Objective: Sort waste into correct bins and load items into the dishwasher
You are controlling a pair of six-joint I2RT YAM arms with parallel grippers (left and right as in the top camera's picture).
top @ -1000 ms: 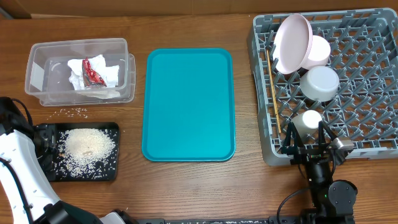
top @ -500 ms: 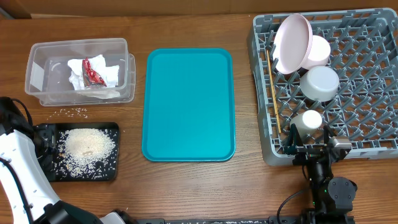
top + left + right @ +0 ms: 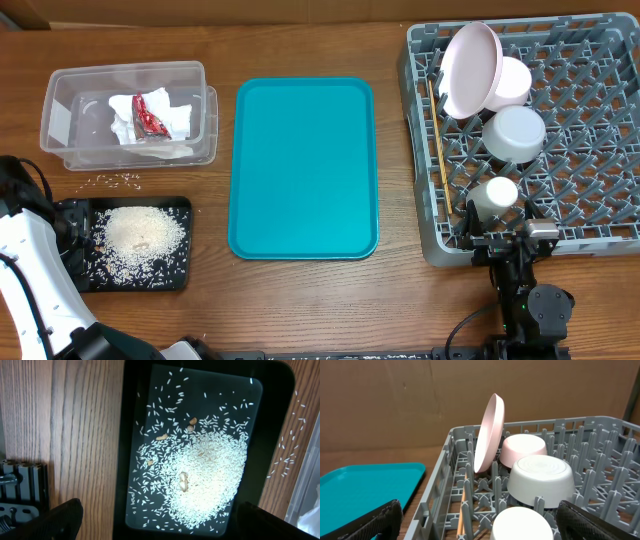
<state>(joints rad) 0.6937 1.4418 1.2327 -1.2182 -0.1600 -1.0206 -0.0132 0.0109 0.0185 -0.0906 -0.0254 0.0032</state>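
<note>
Dish rack (image 3: 590,210), large, square and grey with upright pegs, is seen at the right of a wooden table (image 3: 300,300). A flat teal tray (image 3: 304,168) is laid bare at the middle. A clear plastic tub (image 3: 60,110) is placed at the far left, and a shallow black tray (image 3: 186,240) is set nearer, just in front of it.

In the rack's far left corner a large pale pink plate (image 3: 468,68) is stood on edge, tilted. A small pink dish (image 3: 512,82) is tucked against it. A grey-white bowl (image 3: 515,133) is turned upside down just beside the dish, and a small white cup (image 3: 493,195) is set nearer the front edge. Wooden chopsticks (image 3: 437,135) are laid along the rack's left side.

The right gripper (image 3: 480,515) is held at the rack's near edge, just in front of the cup, jaws spread wide and empty. The left gripper (image 3: 157,510) is held above the black tray, jaws likewise spread wide, nothing between them.

Crumpled white napkins (image 3: 175,118) and a small red wrapper (image 3: 150,118) are seen inside the tub. Rice (image 3: 140,232) is heaped in the black tray, and a few loose grains (image 3: 115,180) are scattered on the table between tub and tray.
</note>
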